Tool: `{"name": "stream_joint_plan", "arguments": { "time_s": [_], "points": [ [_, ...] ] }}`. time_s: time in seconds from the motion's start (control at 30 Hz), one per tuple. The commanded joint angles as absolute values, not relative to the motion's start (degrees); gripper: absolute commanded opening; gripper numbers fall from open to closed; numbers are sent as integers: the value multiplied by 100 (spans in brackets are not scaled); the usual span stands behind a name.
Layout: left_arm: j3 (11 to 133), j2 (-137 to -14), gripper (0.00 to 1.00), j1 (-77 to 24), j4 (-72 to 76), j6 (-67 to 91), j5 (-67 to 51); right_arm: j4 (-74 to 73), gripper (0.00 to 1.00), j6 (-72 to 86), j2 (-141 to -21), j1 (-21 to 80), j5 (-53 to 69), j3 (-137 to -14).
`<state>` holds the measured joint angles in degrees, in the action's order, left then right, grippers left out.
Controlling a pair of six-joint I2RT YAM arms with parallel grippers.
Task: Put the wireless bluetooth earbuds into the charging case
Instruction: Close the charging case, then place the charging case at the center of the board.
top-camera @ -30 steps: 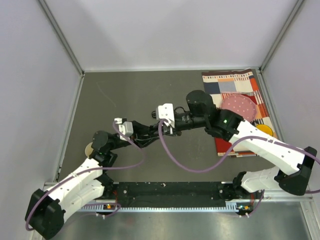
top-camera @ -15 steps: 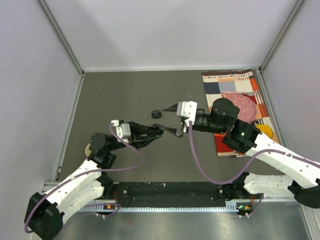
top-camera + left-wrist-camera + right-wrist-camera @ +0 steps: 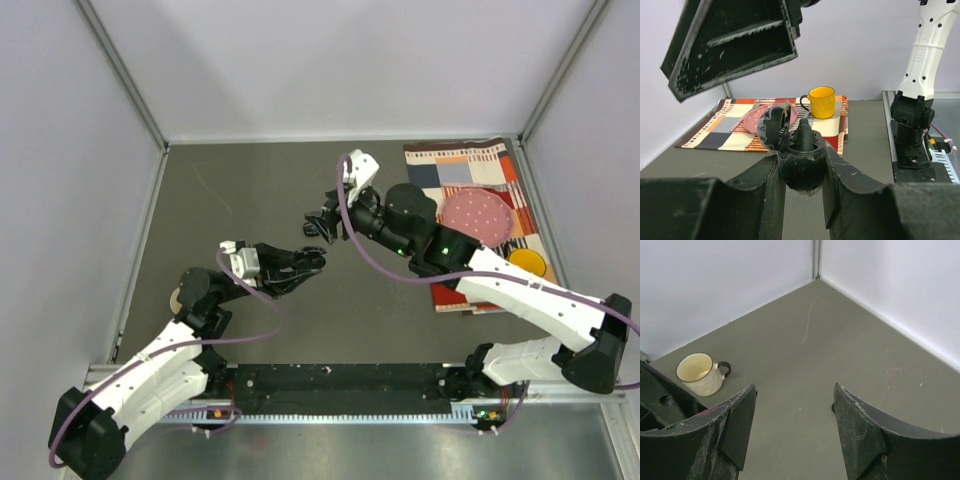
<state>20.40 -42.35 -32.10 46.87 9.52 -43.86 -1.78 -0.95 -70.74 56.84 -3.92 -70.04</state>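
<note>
Left gripper [image 3: 315,260] pinches the open case [image 3: 800,160], lid raised; one earbud [image 3: 804,136] stands up in it, close to the lens and blurred. Right gripper [image 3: 794,387] hangs spread just far of the case, holding nothing. One dark speck [image 3: 833,408] on the worktop [image 3: 805,355] peeks from behind a finger, mostly hidden. Two mugs: yellow mug [image 3: 821,101] on the mat [image 3: 730,135], cream mug [image 3: 699,372] near left

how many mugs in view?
2. Yellow mug on the patterned mat at right; cream mug on the table beside the left arm. More could be hidden behind the arms.
</note>
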Motion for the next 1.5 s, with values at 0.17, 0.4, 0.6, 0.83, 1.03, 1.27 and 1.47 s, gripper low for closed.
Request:
{"name": "stream_joint_plan", "arguments": {
  "time_s": [0.17, 0.4, 0.6, 0.83, 1.03, 1.27, 1.47],
  "points": [
    [2030, -4104, 0, -3234, 5019, 914, -4210, -325, 58, 869, -7269, 5713, -519, -7208],
    [2030, -4210, 0, -3234, 5062, 923, -3964, -212, 54, 1397, -7137, 5774, 289, -6558],
    [1978, -4245, 0, -3234, 5124, 949, -3613, -167, 53, 1292, -6944, 6099, -165, -6057],
    [1925, -4201, 0, -3234, 5115, 984, -3480, 581, 54, 1372, -6627, 6214, -509, -5326],
    [1951, -4254, 0, -3234, 4790, 1256, -3007, 133, 69, 1476, -6759, 6153, -2318, -5677],
    [2704, -4473, 0, -3226, 3036, 2540, -1670, -457, 73, 3249, -6610, 4871, -1270, -5468],
    [2997, -5087, 0, -3217, 2426, 2909, -1547, -431, 72, 4315, -6469, 3939, -309, -4931]
  ]
}}
